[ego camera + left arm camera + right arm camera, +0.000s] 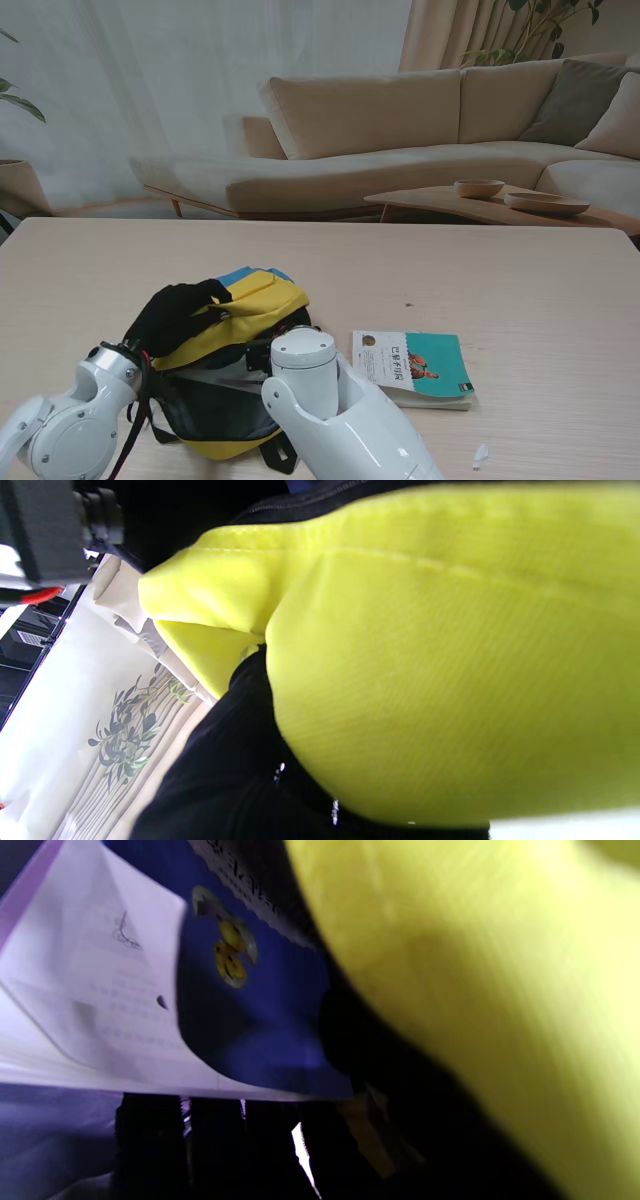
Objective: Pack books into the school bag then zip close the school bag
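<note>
I'm seeing my black-gloved left hand [178, 312] gripping the yellow-and-blue fabric school bag's [250, 300] flap; white right forearm [335, 410] is blocking its hand, fingers untellable. Teal-covered paperback book [415, 366] is lying right of bag on pale wooden bench [520, 290].

The stand camera looks down from above the shoulders across the surface [520, 290] toward the sofa [400, 130]. Both wrist cameras sit pressed close against the school bag [235, 330], sharing its yellow fabric.

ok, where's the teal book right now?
In the stand view the teal book lies flat on the table, outside and to the right of the yellow school bag, just beyond the right arm's forearm.
</note>
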Robot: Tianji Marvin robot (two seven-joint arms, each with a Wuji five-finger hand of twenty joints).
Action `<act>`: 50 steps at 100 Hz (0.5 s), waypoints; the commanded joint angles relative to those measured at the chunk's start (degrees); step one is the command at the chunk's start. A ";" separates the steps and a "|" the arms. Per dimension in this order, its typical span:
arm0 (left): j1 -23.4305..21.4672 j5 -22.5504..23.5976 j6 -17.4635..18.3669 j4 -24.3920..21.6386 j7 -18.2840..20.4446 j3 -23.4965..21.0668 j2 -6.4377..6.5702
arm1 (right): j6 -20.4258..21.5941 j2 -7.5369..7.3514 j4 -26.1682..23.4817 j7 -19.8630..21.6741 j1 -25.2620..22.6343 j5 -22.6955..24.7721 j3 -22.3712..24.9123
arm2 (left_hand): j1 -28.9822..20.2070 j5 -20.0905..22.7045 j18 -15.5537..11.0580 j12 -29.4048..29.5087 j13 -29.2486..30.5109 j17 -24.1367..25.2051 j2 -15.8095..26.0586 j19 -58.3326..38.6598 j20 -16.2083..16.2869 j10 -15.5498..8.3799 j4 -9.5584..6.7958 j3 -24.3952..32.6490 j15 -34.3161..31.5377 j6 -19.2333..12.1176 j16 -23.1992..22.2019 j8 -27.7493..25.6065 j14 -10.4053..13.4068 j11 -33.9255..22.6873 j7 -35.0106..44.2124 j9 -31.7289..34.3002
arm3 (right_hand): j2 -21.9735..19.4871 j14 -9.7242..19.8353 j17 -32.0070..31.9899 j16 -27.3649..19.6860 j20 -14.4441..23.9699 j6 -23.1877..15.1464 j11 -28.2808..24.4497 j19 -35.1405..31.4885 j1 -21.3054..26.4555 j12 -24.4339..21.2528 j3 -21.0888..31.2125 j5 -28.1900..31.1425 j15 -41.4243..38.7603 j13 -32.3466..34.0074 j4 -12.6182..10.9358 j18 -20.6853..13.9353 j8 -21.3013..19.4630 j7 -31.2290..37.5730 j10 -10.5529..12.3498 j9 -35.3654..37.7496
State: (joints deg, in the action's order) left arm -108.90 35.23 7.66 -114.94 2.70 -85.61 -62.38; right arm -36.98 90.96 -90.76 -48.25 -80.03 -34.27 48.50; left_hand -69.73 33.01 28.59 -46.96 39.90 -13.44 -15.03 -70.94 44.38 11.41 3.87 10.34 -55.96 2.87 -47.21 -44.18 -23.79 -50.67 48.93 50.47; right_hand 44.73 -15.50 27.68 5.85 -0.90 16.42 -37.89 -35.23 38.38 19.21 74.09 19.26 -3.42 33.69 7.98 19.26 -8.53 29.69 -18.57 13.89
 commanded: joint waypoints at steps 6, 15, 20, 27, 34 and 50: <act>0.29 -0.40 -0.43 0.08 0.82 -0.24 -0.36 | -0.30 -1.16 -2.61 1.96 -1.95 1.59 0.96 | -4.23 1.03 1.59 0.03 0.29 0.61 2.87 -2.12 1.12 -0.91 -0.78 0.71 -1.03 -2.08 -1.01 -4.23 -1.40 -2.28 7.96 0.84 | 0.90 -1.30 -0.26 -1.82 -0.96 0.17 -0.66 1.23 -2.78 -0.80 0.33 -1.73 2.37 -3.34 -1.33 -0.72 1.00 0.27 -0.09 -1.84; 0.70 -0.58 -0.60 0.54 0.70 -0.19 -0.39 | -0.16 -2.02 -4.72 2.54 -3.25 1.55 1.66 | -4.24 1.04 1.56 0.04 0.30 0.61 2.83 -2.14 1.14 -0.80 -0.78 0.80 -1.05 -1.97 -1.02 -4.20 -1.48 -2.29 7.95 0.87 | 0.58 -1.09 -0.92 -1.88 -0.99 0.26 -0.56 1.92 -3.02 -0.87 0.59 -2.07 2.54 -3.91 -1.39 -0.85 1.10 0.16 0.01 -2.30; 0.96 -0.68 -0.72 0.75 0.86 -0.18 -0.37 | -0.17 -2.53 -5.98 3.09 -4.07 1.56 2.04 | -4.23 1.04 1.55 0.04 0.29 0.63 2.87 -2.13 1.14 -0.80 -0.75 0.77 -1.05 -2.00 -1.02 -4.24 -1.47 -2.29 7.98 0.85 | 0.11 -1.15 -1.07 -1.88 -0.95 0.36 -0.58 2.28 -2.89 -0.89 0.46 -1.99 2.52 -3.99 -1.35 -0.78 1.16 0.14 -0.01 -2.31; 1.27 -0.87 -0.81 1.04 0.99 -0.12 -0.36 | -0.31 -3.35 -7.74 4.27 -5.28 1.69 2.61 | -4.23 1.01 1.51 0.04 0.29 0.58 2.87 -2.16 1.15 -0.96 -0.72 0.71 -1.07 -2.11 -1.02 -4.29 -1.38 -2.33 8.03 0.84 | -0.67 -1.12 -1.04 -1.90 -0.86 0.45 -0.59 2.62 -2.70 -0.93 0.15 -1.94 2.51 -4.07 -1.32 -0.83 1.30 0.02 0.07 -2.34; 1.48 -1.03 -0.88 1.26 1.06 -0.03 -0.35 | -0.13 -4.11 -9.53 4.91 -6.52 1.43 3.21 | -4.24 1.03 1.50 0.04 0.27 0.63 2.87 -2.12 1.14 -0.84 -0.72 0.74 -1.05 -2.05 -1.02 -4.30 -1.51 -2.34 8.05 0.84 | -1.41 -1.12 -1.25 -1.90 -0.79 0.54 -0.60 3.18 -2.10 -0.98 -0.41 -1.78 2.46 -4.07 -1.34 -0.84 1.42 -0.04 0.01 -2.32; 1.73 -1.17 -1.04 1.43 1.04 0.09 -0.37 | -0.24 -6.17 -13.40 8.18 -9.54 2.11 5.01 | -4.24 1.03 1.54 0.07 0.29 0.60 2.83 -2.13 1.14 -0.93 -0.73 0.77 -1.05 -2.02 -1.01 -4.31 -1.41 -2.38 8.06 0.87 | -2.47 -1.29 -1.23 -1.90 -0.70 0.62 -0.58 3.48 -2.04 -1.03 -0.95 -1.37 2.40 -3.88 -1.36 -0.73 1.60 -0.21 0.00 -2.14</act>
State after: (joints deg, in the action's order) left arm -107.06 34.35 6.93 -113.04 2.90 -85.54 -62.41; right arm -37.39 85.55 -102.86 -41.55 -88.12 -32.60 53.16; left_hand -69.73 32.99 28.59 -46.96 39.90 -13.44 -15.03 -70.94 44.38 11.41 3.87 10.34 -55.96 2.88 -47.23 -44.19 -23.80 -50.67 49.13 50.47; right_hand 42.48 -16.88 26.14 4.83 -1.68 16.44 -37.90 -31.75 38.38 18.92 74.13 18.71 -1.83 31.71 7.75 19.26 -7.79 29.68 -18.59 13.25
